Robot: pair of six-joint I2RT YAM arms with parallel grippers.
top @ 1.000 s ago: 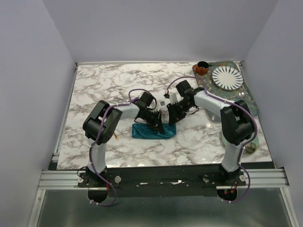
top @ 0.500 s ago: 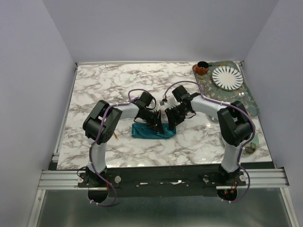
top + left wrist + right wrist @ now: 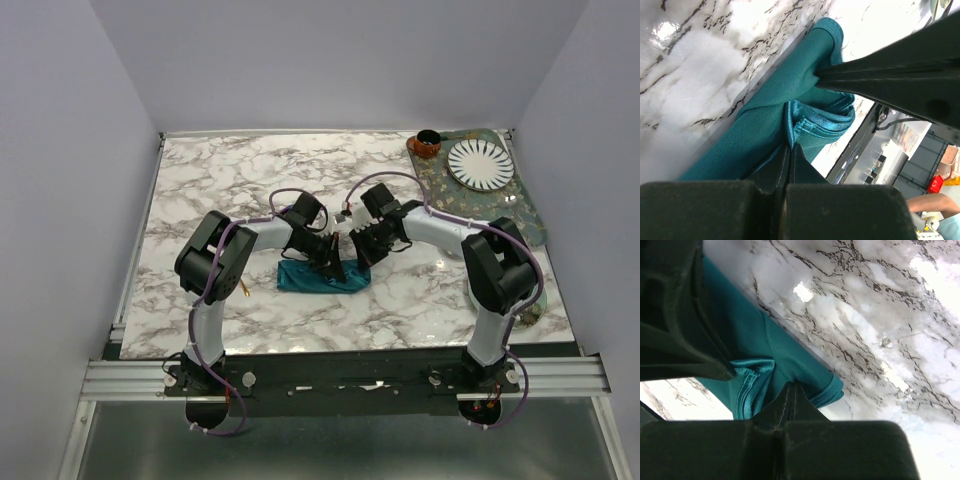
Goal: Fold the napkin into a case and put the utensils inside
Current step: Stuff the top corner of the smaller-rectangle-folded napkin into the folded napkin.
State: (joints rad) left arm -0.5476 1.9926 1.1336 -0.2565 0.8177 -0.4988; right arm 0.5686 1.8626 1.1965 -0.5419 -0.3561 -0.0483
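The teal napkin (image 3: 318,277) lies folded into a narrow strip on the marble table, bunched at its right end. My left gripper (image 3: 333,265) is shut, pinching a raised fold of the napkin (image 3: 765,120) at its fingertips (image 3: 790,146). My right gripper (image 3: 357,257) is also shut, its tips (image 3: 794,385) nipping the cloth (image 3: 790,357) close to the hemmed corner. The two grippers face each other over the napkin's right end. A thin gold utensil (image 3: 245,290) peeks out beside the left arm's elbow. The other utensil is out of view.
A patterned mat (image 3: 525,215) at the back right carries a striped white plate (image 3: 480,164) and a brown cup (image 3: 427,144). A pale green saucer (image 3: 532,300) sits partly hidden behind the right arm. The table's front edge runs well below the napkin.
My right gripper has moved down to the napkin's right end and closed on the cloth. The left gripper has stayed shut on the cloth, barely shifting.
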